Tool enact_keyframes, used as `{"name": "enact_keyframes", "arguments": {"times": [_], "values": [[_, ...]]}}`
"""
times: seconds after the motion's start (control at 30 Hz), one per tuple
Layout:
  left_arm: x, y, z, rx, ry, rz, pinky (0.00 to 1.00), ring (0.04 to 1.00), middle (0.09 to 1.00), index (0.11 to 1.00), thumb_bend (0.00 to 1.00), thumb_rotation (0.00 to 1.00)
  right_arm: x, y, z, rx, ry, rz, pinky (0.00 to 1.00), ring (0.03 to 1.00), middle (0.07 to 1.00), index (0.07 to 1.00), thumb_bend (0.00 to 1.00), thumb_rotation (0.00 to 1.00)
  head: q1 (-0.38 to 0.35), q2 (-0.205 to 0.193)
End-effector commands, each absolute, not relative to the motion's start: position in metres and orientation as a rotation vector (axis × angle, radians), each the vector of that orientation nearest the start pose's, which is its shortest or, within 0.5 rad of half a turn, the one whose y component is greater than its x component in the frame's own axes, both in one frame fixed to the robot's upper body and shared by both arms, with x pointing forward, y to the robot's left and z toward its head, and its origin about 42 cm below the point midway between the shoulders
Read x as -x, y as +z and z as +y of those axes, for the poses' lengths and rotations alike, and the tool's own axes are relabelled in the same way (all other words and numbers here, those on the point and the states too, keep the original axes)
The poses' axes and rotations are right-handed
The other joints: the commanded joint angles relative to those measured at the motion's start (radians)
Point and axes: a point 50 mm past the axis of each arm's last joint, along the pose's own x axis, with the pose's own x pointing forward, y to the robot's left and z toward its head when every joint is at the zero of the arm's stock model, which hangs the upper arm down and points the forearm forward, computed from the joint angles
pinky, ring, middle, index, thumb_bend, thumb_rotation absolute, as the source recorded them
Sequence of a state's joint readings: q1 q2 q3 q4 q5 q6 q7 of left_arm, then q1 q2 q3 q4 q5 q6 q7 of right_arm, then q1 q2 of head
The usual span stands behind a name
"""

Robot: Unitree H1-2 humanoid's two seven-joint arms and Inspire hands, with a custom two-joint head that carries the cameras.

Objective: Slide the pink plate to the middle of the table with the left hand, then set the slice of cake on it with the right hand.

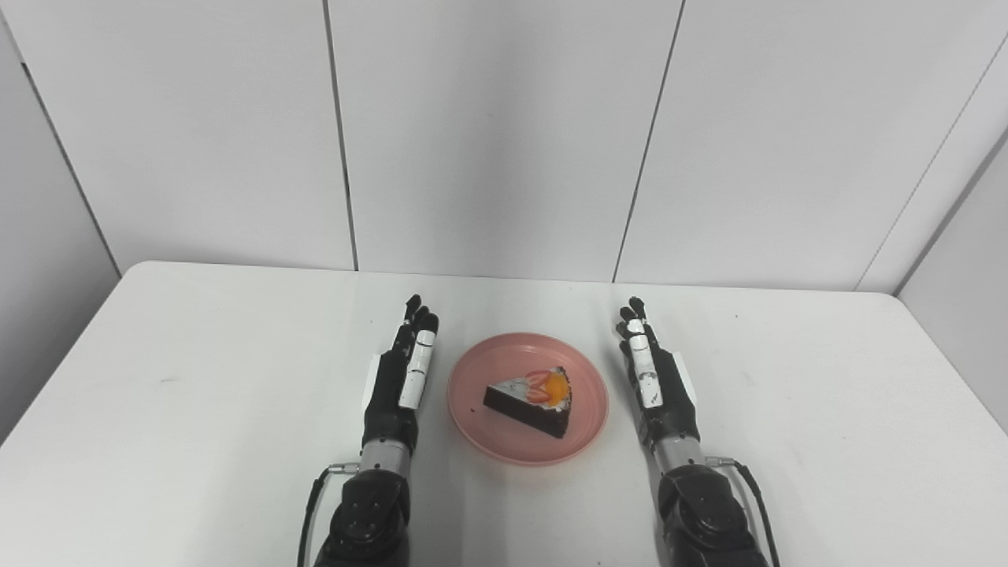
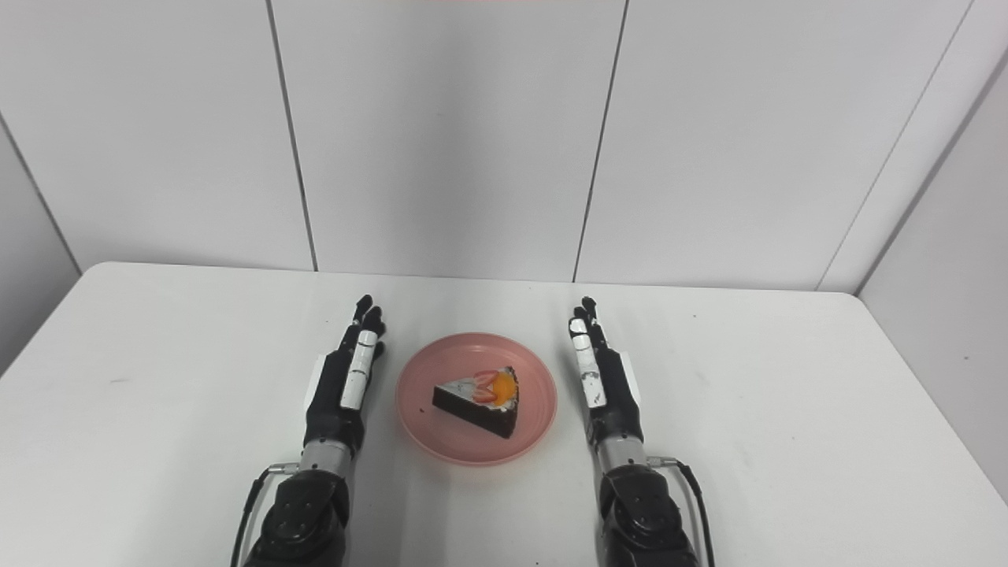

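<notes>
A pink plate (image 1: pixel 504 441) sits near the middle of the white table (image 1: pixel 197 370). On it lies a wedge of dark chocolate cake (image 1: pixel 529 403) with white icing and orange and red fruit on top. My left hand (image 1: pixel 402 378) stands edge-on just left of the plate, fingers straight and pointing away, holding nothing. My right hand (image 1: pixel 657 378) stands the same way just right of the plate, open too. Neither hand touches the plate.
White wall panels (image 1: pixel 488 134) rise behind the table's far edge. The table's corners show at far left and far right, with grey side walls beyond.
</notes>
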State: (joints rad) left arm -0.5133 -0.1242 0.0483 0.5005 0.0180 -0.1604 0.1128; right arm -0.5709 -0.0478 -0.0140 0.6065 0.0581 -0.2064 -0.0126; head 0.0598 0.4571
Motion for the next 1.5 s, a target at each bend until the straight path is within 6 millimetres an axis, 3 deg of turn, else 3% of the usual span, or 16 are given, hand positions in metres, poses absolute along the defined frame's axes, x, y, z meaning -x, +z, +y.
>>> {"name": "enact_keyframes", "arguments": {"times": [0.0,0.77,1.13,1.47], "values": [[-0.431,0.146,0.123,0.099,-0.019,-0.127,0.99,0.986,0.987,0.965,0.68,0.92,-0.453,0.136,-0.184,0.007,0.087,-0.09,1.0,0.969,0.961,0.985,0.8,1.0,0.002,-0.001],[-0.428,0.141,0.133,0.113,-0.045,-0.104,1.0,1.0,1.0,1.0,0.75,0.93,-0.443,0.126,-0.174,-0.284,0.012,-0.114,0.96,0.954,0.977,0.999,0.8,0.99,-0.031,-0.002],[-0.429,0.141,0.137,0.122,-0.064,-0.085,1.0,1.0,1.0,1.0,0.76,0.91,-0.441,0.122,-0.169,-0.266,-0.007,-0.105,0.95,0.961,0.978,1.0,0.76,1.0,-0.043,0.007],[-0.43,0.141,0.132,0.132,-0.056,-0.084,1.0,1.0,1.0,1.0,0.76,0.91,-0.44,0.125,-0.172,-0.105,-0.006,-0.145,0.97,0.956,0.959,0.997,0.8,1.0,-0.028,0.012]]}}
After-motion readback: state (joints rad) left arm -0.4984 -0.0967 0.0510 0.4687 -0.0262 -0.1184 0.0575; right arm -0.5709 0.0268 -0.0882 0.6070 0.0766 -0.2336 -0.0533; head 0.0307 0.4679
